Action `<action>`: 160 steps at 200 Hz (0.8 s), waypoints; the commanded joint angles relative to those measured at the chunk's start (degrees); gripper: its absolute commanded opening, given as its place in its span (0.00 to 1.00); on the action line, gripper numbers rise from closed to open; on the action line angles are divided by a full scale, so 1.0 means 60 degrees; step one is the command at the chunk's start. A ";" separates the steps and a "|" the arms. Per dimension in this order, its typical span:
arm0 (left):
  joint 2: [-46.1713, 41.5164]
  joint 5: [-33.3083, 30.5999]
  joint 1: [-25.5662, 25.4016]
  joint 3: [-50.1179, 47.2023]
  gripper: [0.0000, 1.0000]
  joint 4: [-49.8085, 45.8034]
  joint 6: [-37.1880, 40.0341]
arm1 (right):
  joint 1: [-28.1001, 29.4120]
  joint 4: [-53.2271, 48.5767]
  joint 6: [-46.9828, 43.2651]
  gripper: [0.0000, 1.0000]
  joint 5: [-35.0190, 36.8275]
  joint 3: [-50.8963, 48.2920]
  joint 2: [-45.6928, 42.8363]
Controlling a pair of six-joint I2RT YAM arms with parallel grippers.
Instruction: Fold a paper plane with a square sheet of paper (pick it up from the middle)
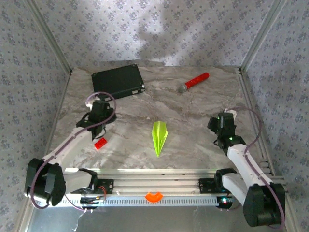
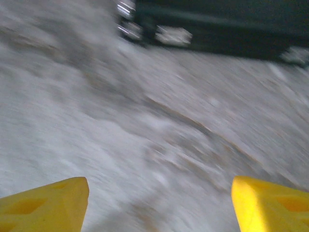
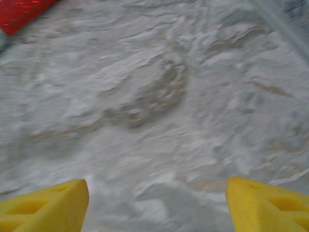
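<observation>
The square sheet of paper lies folded into the paper plane (image 1: 159, 137), a slim lime-green dart flat on the marble table, its tip pointing toward the near edge. My left gripper (image 1: 100, 107) hovers well to the plane's left, near the black case. Its yellow fingers (image 2: 48, 205) stand wide apart, open over bare marble, with the left gripper (image 2: 159, 193) holding nothing. My right gripper (image 1: 217, 122) hangs well to the plane's right. In the right wrist view the right gripper (image 3: 157, 193) is open too, with only tabletop between its fingers (image 3: 268, 205).
A black case (image 1: 118, 80) (image 2: 217, 24) lies at the back left. A red-handled microphone (image 1: 194, 81) (image 3: 19, 12) lies at the back right. A small red block (image 1: 100, 143) sits by the left arm. Patterned walls enclose the table (image 1: 193, 111).
</observation>
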 commanded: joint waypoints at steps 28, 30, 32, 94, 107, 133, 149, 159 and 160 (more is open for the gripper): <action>0.0174 -0.2416 0.1263 -0.0741 0.80 0.2479 0.2443 | -0.1015 0.5214 -0.2960 0.79 -0.1508 -0.0453 0.2801; 0.0216 -0.2418 0.1270 -0.0836 0.80 0.2740 0.2588 | -0.1040 0.5184 -0.2973 0.79 -0.1649 -0.0378 0.2888; 0.0256 -0.2425 0.1272 -0.0908 0.81 0.3010 0.2704 | -0.1058 0.5246 -0.2987 0.79 -0.1823 -0.0340 0.2979; 0.2478 -0.1368 0.1350 -0.2386 0.86 0.8476 0.5444 | -0.1984 0.8033 -0.3086 0.79 -0.4952 -0.0523 0.4444; 0.2615 -0.1487 0.1422 -0.2694 0.86 0.9520 0.5679 | -0.1739 1.0467 -0.3127 0.81 -0.4310 -0.1417 0.5295; 0.2404 0.0394 0.2581 -0.3512 0.87 1.0405 0.4878 | -0.1236 0.9679 -0.3300 0.94 -0.3069 -0.1016 0.5331; 0.3229 0.1467 0.3032 -0.3960 0.87 1.1865 0.4637 | -0.0685 0.9608 -0.3271 0.99 -0.1652 -0.0616 0.5768; 0.3759 0.1543 0.3002 -0.3837 0.87 1.2456 0.4842 | -0.0743 0.9336 -0.3229 0.99 -0.1572 -0.0560 0.5657; 0.3721 0.1555 0.3001 -0.3783 0.87 1.2290 0.4835 | -0.0742 0.9365 -0.3220 0.99 -0.1577 -0.0561 0.5664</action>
